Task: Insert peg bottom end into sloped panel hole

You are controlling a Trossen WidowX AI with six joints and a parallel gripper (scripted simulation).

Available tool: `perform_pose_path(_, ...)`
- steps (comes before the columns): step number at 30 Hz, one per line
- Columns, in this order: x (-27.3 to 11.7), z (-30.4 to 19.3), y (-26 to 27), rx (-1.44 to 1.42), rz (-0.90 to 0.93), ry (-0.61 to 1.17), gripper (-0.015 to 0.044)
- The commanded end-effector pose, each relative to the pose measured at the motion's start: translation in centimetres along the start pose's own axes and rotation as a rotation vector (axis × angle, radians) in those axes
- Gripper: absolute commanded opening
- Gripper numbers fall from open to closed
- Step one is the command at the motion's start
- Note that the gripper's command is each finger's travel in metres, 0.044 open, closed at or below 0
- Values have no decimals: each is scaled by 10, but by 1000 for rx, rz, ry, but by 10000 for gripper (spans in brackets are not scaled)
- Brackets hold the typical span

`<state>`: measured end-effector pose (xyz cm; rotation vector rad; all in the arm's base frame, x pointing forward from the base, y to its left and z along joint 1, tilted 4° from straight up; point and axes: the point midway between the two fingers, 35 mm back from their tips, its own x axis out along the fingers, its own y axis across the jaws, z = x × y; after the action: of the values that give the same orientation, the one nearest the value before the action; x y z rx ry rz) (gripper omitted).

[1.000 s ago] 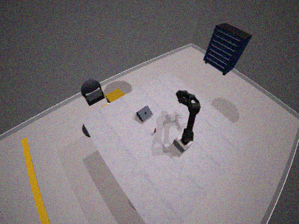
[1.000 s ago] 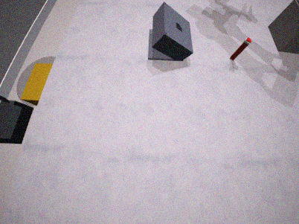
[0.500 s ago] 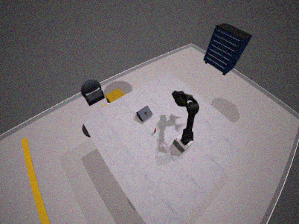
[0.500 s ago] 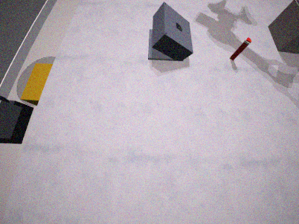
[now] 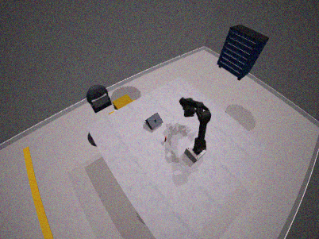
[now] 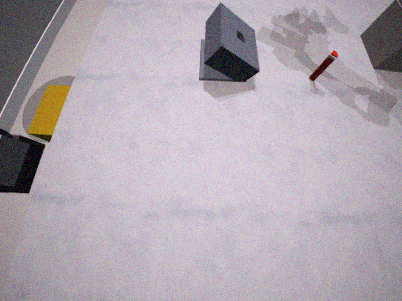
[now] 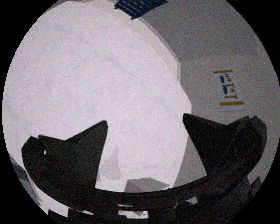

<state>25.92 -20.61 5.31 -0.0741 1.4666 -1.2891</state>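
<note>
From where I sit, the job is barely under way: nothing that the task asks for is done. The red peg (image 5: 165, 139) (image 6: 322, 67) stands on the bench (image 5: 131, 142) (image 6: 190, 179) (image 7: 65, 75), between the sloped block (image 5: 154, 121) (image 6: 232, 41) and the arm's base (image 5: 191, 155) (image 6: 387, 41) (image 7: 145, 184), touching neither. Its top end shows bright red in my exterior view. The hole (image 5: 155, 121) (image 6: 240, 36) in the block's face has nothing in it; it looks angular there, so I judge the peg may need turning to match — the peg's own section is too small for me to tell.

My tool (image 5: 185, 106) (image 7: 145, 121) is up in the air, fingers wide apart with nothing between them, and the peg doesn't show in the wrist view. Everything is left, then: bring the tool over the peg, grip it, lift, tilt it to the hole's direction, push until it stops, let go and back away — the alignment looks like the fussy part.
</note>
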Motion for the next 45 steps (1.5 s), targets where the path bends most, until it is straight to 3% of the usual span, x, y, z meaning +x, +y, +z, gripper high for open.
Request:
perform_pose_path(1,-5,-6,9,-108,33,-2,440)
perform_pose_path(45,-85,-68,98,-1378,348,-271,440)
